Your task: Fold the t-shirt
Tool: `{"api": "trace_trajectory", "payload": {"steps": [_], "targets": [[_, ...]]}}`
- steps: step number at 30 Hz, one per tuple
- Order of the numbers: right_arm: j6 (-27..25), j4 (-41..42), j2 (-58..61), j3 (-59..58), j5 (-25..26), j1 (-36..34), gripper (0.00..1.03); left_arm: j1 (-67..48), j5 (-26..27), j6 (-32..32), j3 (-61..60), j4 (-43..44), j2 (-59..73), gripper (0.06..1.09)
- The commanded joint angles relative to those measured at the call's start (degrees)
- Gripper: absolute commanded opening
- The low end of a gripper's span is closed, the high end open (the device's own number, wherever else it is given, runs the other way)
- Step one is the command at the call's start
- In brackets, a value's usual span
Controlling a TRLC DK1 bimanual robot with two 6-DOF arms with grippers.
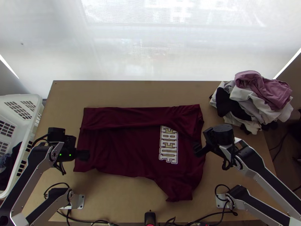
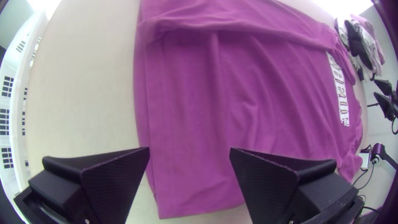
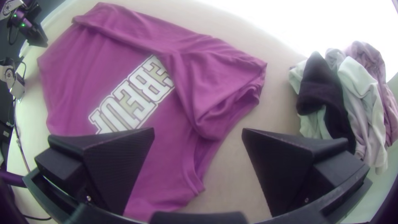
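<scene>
Mostly bench in the top view: light wooden bench (image 1: 135, 92), clock face centred on the shirt, far side at twelve. Dark maroon cloth t-shirt (image 1: 124, 147) lies near its middle, long side running from nine to three. Twelve o'clock side folded over once as a long, slightly creased strip, rest spread fairly flat; a sleeve (image 1: 180, 192) points out between four and five. White plastic laundry basket (image 1: 35, 100) at nine, cloth inside. Heap of crumpled white, grey, black and dusty-pink garments (image 1: 259, 98) at two. Left gripper (image 1: 83, 154) just short of nine, above the hem end; its fingers (image 2: 112, 174) well open, nothing between them gripped. Right gripper (image 1: 199, 150) at three, by the shirt's edge; fingers (image 3: 120, 161) likewise wide apart, holding nothing. White outlined lettering (image 1: 168, 145) also toward three, partly under the fold.
</scene>
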Motion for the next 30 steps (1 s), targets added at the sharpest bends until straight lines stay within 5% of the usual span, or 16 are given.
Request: {"api": "trace_trajectory", "payload": {"steps": [1, 12, 18, 26, 30], "targets": [[0.9, -7.7, 0.6, 1.7, 1.4, 2.2, 0.98, -0.1, -4.4, -0.2, 1.5, -6.1, 0.5, 0.98], [1.2, -8.2, 0.3, 0.9, 1.6, 2.2, 0.98, -1.2, -7.8, 4.4, 1.5, -6.5, 13.3, 0.97], [1.2, -7.7, 0.0, 0.2, 1.6, 2.0, 0.98, -1.0, -8.1, 5.6, 1.5, -6.5, 14.2, 0.8], [0.8, -7.5, -0.5, 0.1, 1.6, 2.2, 0.98, -1.1, -7.9, 6.9, 1.7, -7.0, 14.3, 0.26], [0.5, -8.6, -0.7, 0.8, 1.5, 3.1, 0.98, -1.2, -8.0, 7.5, 2.3, -7.3, 12.6, 0.13]]}}
